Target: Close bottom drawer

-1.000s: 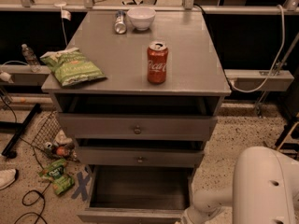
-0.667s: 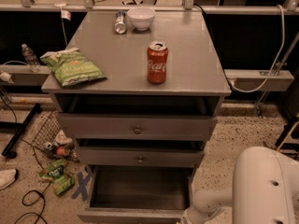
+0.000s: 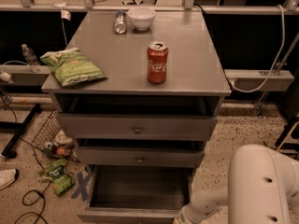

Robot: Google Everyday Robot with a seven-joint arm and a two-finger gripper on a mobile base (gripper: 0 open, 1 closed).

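The bottom drawer (image 3: 135, 190) of the grey cabinet is pulled far out, and its dark boxy interior shows. Its front panel (image 3: 126, 216) lies at the frame's lower edge, and its knob is out of view. The middle drawer (image 3: 139, 157) and the top drawer (image 3: 136, 126) are each pulled out a little. My white arm (image 3: 254, 185) comes in from the lower right and reaches down toward the bottom drawer's front right corner. The gripper itself is below the frame edge and does not show.
On the cabinet top (image 3: 196, 64) stand a red cola can (image 3: 157, 62), a green chip bag (image 3: 72, 68), a white bowl (image 3: 141, 17) and a lying silver can (image 3: 120, 22). Litter, a wire basket (image 3: 46, 129) and cables lie on the floor at left.
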